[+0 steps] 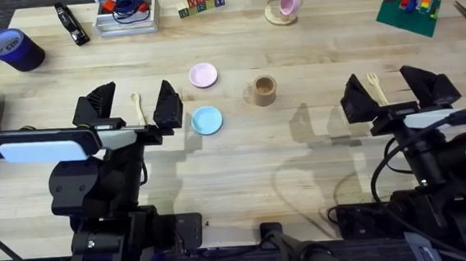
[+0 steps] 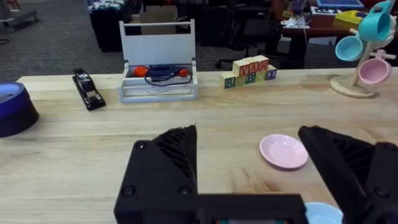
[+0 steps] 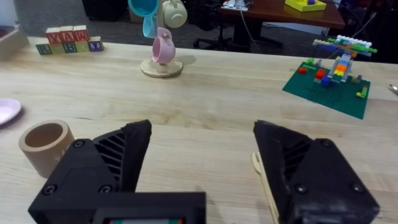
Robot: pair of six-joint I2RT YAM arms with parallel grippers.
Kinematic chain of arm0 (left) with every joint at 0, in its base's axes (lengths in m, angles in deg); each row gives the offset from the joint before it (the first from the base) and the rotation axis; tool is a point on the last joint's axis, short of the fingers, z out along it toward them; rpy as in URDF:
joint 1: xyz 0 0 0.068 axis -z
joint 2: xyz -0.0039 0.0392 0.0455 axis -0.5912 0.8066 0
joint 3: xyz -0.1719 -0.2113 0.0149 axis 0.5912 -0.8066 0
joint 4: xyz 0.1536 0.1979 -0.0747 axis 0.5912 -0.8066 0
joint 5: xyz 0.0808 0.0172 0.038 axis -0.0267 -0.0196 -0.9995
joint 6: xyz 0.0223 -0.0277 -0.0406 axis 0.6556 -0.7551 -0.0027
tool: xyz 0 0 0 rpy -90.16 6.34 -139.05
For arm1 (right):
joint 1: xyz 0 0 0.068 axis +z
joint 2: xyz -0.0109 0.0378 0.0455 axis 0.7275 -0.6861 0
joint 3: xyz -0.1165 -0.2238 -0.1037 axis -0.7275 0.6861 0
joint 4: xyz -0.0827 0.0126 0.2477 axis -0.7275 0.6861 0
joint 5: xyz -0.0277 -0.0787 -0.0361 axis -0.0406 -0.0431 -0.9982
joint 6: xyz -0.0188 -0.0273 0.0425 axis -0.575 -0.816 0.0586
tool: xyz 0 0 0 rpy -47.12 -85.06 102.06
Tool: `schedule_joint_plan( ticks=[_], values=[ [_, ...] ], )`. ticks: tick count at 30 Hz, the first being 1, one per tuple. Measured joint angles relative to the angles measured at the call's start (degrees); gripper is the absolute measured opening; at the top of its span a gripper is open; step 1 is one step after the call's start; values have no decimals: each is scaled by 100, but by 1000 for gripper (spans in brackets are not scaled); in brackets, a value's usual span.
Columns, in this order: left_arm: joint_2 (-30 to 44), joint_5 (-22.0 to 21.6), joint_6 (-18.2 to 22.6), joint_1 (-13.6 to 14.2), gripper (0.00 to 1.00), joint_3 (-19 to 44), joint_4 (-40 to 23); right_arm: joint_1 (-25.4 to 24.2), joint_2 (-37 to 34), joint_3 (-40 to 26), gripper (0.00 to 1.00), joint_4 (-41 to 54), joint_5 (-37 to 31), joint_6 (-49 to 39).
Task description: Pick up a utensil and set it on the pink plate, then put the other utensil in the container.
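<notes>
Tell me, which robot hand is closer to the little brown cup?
The right gripper is a bit closer. The cup sits between both, with the open left gripper farther off past the blue plate, straddling the spoon.

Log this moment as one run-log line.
left gripper: open, straddling small pale wooden spoon | right gripper: open over small pale wooden fork | pale-pink plate: bare | brown cup: empty

Pale-pink plate, light-blue plate, brown cup, seemingly pale spoon.
</notes>
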Motion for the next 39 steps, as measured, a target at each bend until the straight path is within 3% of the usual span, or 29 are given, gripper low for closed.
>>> schedule_joint_plan(
  ticks=[17,25,31,39],
  values=[
    [0,2,0,0,993,0,8,0,0,-9,994,72,-25,2],
    [0,4,2,0,993,10,420,0,0,-15,996,56,-24,0],
    [4,0,0,0,995,592,-852,0,-6,-357,995,589,-23,2],
    [112,-42,2,0,995,2811,-3076,0,-56,-1674,995,1727,-24,4]
  ],
)
